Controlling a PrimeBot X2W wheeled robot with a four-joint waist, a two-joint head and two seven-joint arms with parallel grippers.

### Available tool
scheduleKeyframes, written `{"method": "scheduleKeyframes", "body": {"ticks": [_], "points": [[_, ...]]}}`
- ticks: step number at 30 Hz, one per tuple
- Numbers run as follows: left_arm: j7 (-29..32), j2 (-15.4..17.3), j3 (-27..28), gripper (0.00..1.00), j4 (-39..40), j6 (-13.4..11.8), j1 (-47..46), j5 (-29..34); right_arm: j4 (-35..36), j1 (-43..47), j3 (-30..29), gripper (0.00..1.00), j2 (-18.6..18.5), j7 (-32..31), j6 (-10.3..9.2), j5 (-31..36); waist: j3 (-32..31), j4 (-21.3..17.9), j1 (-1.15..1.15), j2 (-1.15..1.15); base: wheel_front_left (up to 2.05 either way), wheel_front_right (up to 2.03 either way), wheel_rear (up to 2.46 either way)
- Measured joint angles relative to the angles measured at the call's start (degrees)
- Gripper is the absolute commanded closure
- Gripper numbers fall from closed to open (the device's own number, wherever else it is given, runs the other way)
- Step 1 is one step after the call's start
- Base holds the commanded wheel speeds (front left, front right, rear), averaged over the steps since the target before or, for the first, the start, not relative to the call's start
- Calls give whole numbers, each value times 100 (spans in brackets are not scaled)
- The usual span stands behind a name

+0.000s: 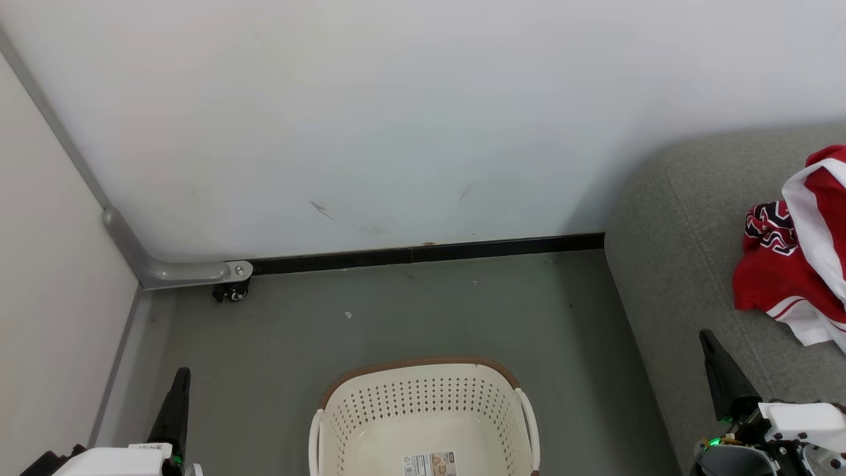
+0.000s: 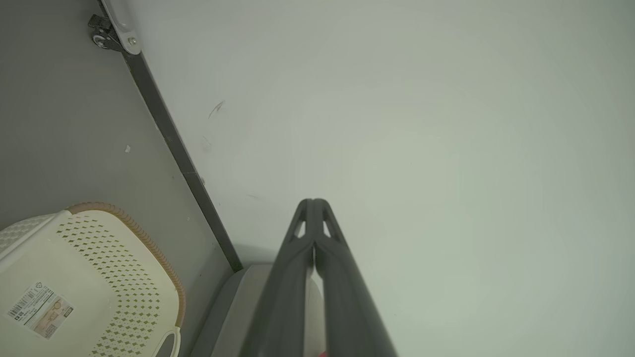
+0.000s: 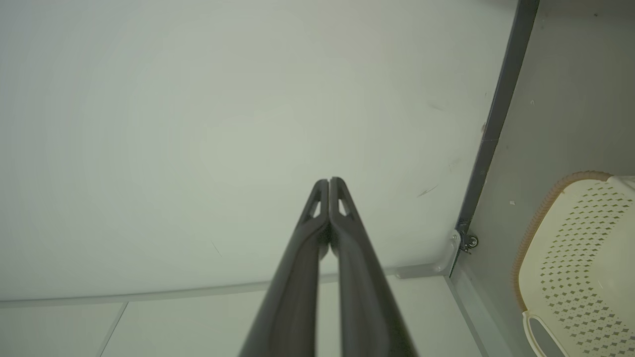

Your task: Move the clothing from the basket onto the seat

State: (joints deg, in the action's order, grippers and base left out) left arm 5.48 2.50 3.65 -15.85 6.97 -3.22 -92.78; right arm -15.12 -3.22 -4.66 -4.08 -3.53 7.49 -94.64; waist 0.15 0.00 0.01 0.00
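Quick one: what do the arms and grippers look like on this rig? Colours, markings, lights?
Left gripper and right gripper match: long, tapering dark grey jaws with a triangular cut-out near each tip. Behind each sits a white wrist housing; the left one carries a small printed label. A green light glows at the right wrist.

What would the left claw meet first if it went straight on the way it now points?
Probably the pale wall: the left claw, shut, aims at it with nothing between, though depth is unclear.
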Motion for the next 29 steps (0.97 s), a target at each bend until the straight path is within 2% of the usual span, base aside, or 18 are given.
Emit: {"method": "scheduleKeyframes", "body": {"ticks": [29], "points": [[0, -2, 9, 100, -10, 7, -21, 0, -2, -1, -12, 100, 2, -10, 0, 1, 0, 0, 0, 0, 0, 0, 0]]}}
